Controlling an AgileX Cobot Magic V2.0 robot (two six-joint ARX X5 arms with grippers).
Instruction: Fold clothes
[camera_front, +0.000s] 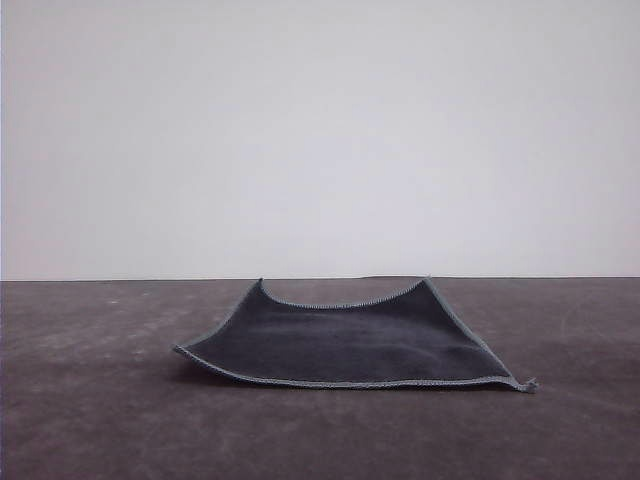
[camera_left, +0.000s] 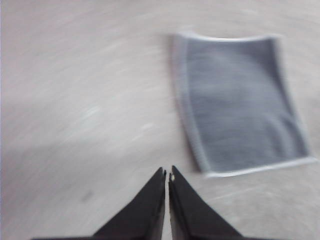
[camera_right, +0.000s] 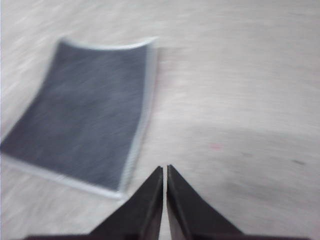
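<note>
- The cloth (camera_front: 345, 345) lies spread open on the surface (camera_front: 90, 420), dark charcoal face up, slightly right of centre in the front view.
- A light grey stitched hem runs round all visible edges of the cloth.
- The far edge dips in a curve between its two far corners, which stand a little raised; the near right corner ends in a small loose tail of stitching.
- No fold is visible; the cloth is a single layer, roughly square.
- The surface is dark and matt in the front view, with faint scuff marks; a plain pale wall (camera_front: 320, 130) rises behind it.
- Left gripper (camera_left: 167, 173): jaws pressed together, only a hairline gap between the black tips. They hold nothing and hang above bare surface, near one corner of the cloth (camera_left: 240, 100) but apart from it.
- Right gripper (camera_right: 164, 168): jaws likewise pressed together, holding nothing, above bare surface just beside a corner of the cloth (camera_right: 85, 110), not touching it.
- Both wrist views are blurred; fine detail of the fabric cannot be read there.
</note>
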